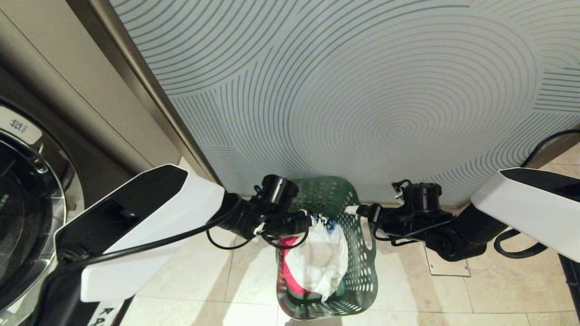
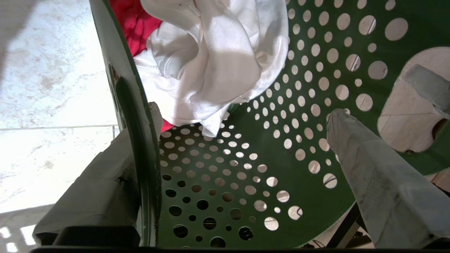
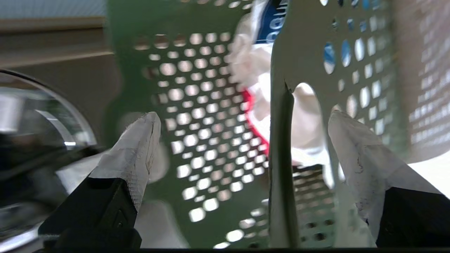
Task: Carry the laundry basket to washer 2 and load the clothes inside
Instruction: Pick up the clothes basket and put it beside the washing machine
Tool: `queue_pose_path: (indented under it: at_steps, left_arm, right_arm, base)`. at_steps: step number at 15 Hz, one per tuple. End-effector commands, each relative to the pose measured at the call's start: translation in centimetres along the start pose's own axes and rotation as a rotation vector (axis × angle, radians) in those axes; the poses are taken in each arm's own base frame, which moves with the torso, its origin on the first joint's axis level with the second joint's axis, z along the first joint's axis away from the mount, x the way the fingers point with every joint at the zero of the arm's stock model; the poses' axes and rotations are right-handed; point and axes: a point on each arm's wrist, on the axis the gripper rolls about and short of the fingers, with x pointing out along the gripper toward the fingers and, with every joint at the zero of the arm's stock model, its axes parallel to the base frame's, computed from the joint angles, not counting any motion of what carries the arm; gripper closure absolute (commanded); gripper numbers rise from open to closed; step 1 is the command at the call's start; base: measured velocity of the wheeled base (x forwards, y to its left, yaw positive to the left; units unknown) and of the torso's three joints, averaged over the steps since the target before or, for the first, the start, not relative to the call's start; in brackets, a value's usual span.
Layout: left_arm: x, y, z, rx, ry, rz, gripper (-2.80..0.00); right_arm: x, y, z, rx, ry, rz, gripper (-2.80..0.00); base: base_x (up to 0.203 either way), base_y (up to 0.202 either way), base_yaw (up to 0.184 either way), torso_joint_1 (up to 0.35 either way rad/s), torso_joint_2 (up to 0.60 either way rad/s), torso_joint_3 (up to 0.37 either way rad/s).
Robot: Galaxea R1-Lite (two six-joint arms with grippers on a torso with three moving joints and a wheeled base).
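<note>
Here the green laundry basket sits on the tiled floor in front of a pale wall panel with curved lines, the clothes piled inside, white over pink-red. The left hand straddles the basket's left rim, fingers spread wide, one finger outside the wall and the other inside. The right hand is likewise open across the right rim by a handle cutout. A dark washer with a chrome-rimmed door stands at far left.
</note>
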Motion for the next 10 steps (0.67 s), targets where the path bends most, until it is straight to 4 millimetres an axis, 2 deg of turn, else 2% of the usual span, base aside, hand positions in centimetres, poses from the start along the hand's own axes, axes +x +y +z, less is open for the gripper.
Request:
queue_pose_path:
  at_steps: [1, 6, 10]
  left_arm:
    - [0.2, 0.1, -0.1, -0.004, 0.003, 0.002, -2.80]
    - [0.2, 0.0, -0.1, -0.003, 0.002, 0.001, -2.80]
    - [0.1, -0.1, -0.2, -0.002, 0.003, -0.001, -2.80]
  right_arm:
    - [-0.6, 0.9, 0.4, 0.047, 0.009, 0.043, -2.80]
    - [-1.6, 1.5, 0.3, 0.063, 0.065, 0.100, -2.80]
    - [-1.7, 0.5, 0.1, 0.076, 0.126, 0.147, -2.80]
  base:
    - [0.000, 0.000, 0.000, 0.000, 0.00, 0.000]
    - [0.000, 0.000, 0.000, 0.000, 0.00, 0.000]
    - [0.000, 0.000, 0.000, 0.000, 0.00, 0.000]
